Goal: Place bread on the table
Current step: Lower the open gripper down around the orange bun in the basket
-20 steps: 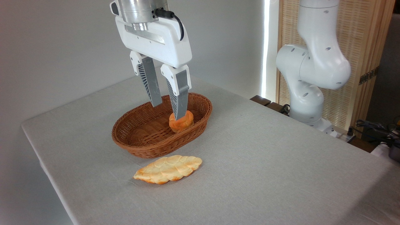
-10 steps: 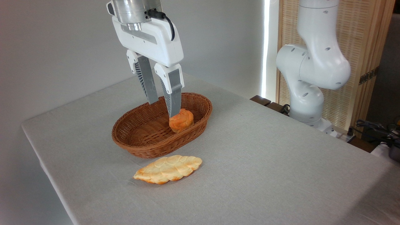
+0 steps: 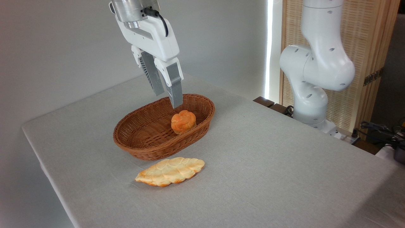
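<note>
The pincer (image 3: pixel 167 100) hangs empty above the far rim of the basket (image 3: pixel 139 148), its two grey ribbed fingers (image 3: pixel 174 85) fully open with a wide gap between them. Just below it and a little to its right, the bread (image 3: pixel 183 122) sits inside the basket against the near-right wall, not yet lifted out. The step in hand looks like the approach to the grasp: the next move calls for keeping the fingers fully open while descending to straddle its knotted top. The bun is roundish, deep orange and glossy; the basket is oval brown wicker with a woven rim. Nearer the camera than the pincer, a flat pale braided loaf (image 3: pixel 170 171) lies on the grey-clothed desk (image 3: pixel 269 158).
</note>
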### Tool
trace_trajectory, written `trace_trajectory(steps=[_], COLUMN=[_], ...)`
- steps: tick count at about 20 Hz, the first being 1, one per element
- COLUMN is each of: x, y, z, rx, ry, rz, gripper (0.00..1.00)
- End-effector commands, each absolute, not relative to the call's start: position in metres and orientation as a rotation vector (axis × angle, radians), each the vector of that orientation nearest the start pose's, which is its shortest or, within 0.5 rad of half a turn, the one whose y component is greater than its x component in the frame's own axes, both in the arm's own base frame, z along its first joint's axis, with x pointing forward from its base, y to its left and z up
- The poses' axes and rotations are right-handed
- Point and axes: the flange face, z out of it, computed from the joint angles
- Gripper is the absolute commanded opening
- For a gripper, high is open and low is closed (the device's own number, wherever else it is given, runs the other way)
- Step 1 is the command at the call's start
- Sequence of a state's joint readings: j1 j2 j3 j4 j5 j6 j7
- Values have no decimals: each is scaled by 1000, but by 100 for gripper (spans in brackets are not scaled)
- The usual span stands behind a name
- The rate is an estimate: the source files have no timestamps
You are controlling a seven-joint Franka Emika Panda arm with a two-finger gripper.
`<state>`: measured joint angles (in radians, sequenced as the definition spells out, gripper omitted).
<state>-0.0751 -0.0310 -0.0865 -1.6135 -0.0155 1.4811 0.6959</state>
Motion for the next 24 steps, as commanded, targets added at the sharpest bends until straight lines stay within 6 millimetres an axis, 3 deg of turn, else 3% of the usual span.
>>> trace_trajectory(steps=[1,5,7,11,16,20,24], x=[518,495,473,439,425,418,415], y=[-107,-150,-159,-172,-194,-197,-195], z=[617,601,585,557,507,473,456], rx=[-2893,-2818,-2818,-2874,-3028,-3014,-2974], ry=[1349,1440,1393,1319,1097,1094,1107], rz=[188,72,-1,45,-13,-5,11], gripper=[100,100,100,100,100,100,100])
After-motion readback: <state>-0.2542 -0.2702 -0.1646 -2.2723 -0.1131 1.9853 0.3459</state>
